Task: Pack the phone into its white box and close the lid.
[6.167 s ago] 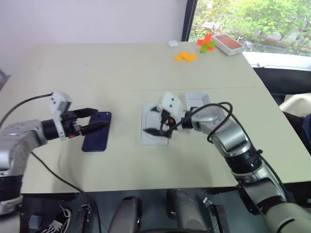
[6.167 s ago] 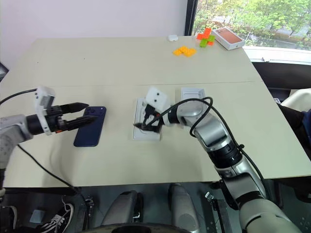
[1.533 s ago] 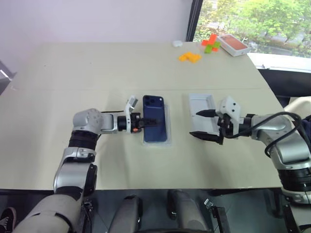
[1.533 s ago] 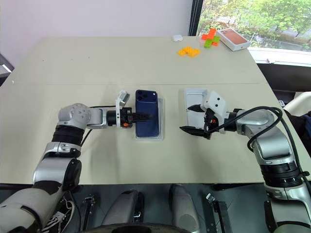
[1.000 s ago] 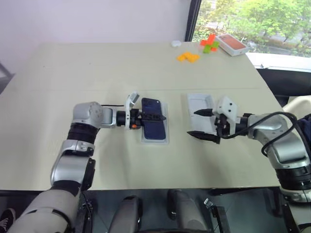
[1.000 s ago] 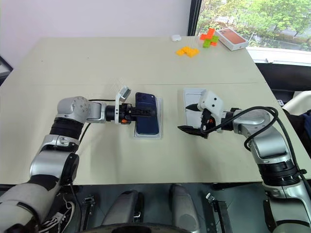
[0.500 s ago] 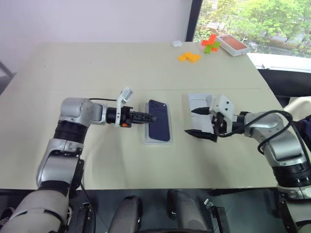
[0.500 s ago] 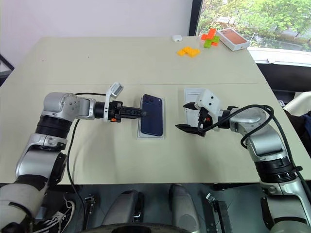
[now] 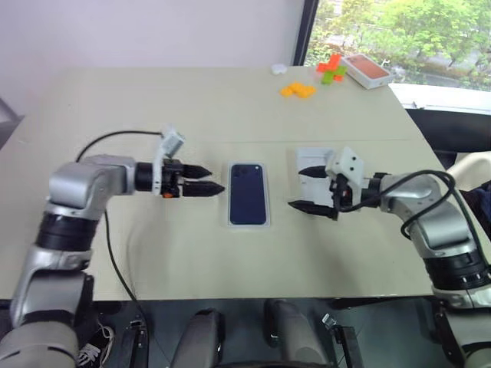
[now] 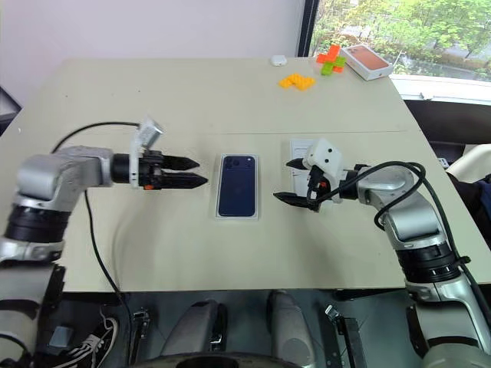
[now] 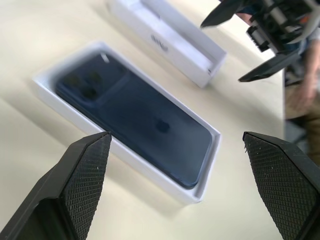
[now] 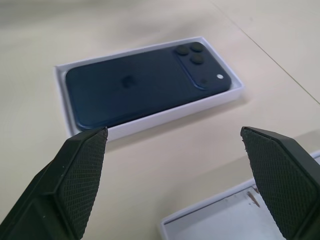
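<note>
2 grippers, left (image 9: pixel 205 179) and right (image 9: pixel 307 188), stand spread wide, holding nothing. You see the phone (image 9: pixel 248 202) lying in the box (image 9: pixel 230 218) between them; the right partly hides the lid (image 9: pixel 316 165).

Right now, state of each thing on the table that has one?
phone: lying flat inside the white box, back up, not held.
white box: open, no lid on it.
lid: upturned on the table, right of the box, under the right gripper, not held.
left gripper: fingers open, empty, left of the box.
right gripper: fingers open, empty.
</note>
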